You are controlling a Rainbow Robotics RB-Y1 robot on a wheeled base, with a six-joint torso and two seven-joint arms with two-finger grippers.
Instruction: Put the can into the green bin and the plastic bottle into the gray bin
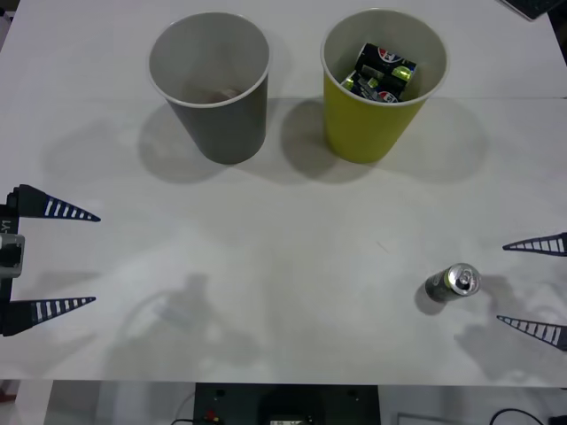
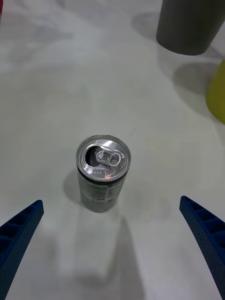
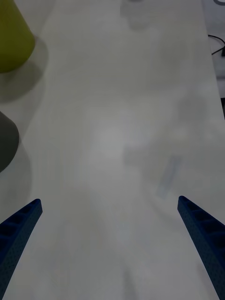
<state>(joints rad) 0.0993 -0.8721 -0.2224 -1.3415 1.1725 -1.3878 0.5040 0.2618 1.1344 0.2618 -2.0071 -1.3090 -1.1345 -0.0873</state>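
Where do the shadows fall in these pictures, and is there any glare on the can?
Front view: the gray cup and green cup each cast soft double shadows to both sides on the table, which suggests more than one light. Right wrist view: the can has bright glare on its silver top and a faint shadow beside it. Left wrist view: the table surface looks soft and hazy.

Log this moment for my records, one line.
can: upright on table | right pincer: open beside it | left pincer: open, idle

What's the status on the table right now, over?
Both tools open: left tool idle at table's left edge, right tool beside small dark upright drink can. Yellow-green paper cup already holds cans. Path clear.
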